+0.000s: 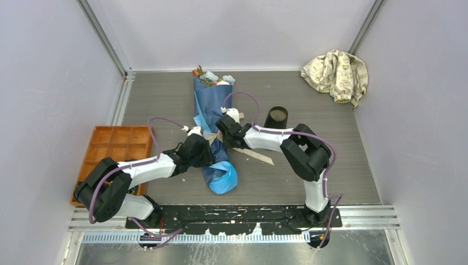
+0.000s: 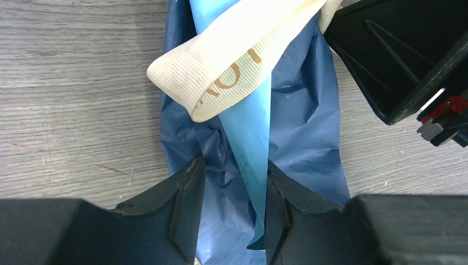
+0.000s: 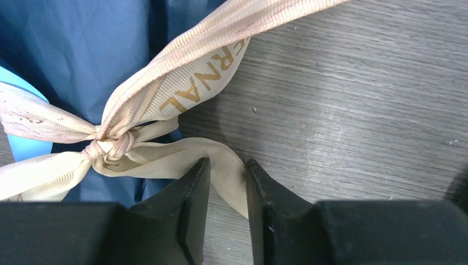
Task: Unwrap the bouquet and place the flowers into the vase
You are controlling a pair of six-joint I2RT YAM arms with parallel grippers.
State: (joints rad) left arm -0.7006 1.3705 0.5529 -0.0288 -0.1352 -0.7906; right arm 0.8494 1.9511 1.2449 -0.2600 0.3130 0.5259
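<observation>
Beige ribbon tail sits between right gripper jaws, grip unclear; left gripper clamps bouquet paper. Pull tail straight away from knot.

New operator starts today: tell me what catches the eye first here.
A long blue bouquet lies mid-table, flower heads at the far end. Both tools meet at its beige ribbon: the left tool pinches the paper, the right tool straddles a ribbon tail. A black vase stands just right of it.
</observation>
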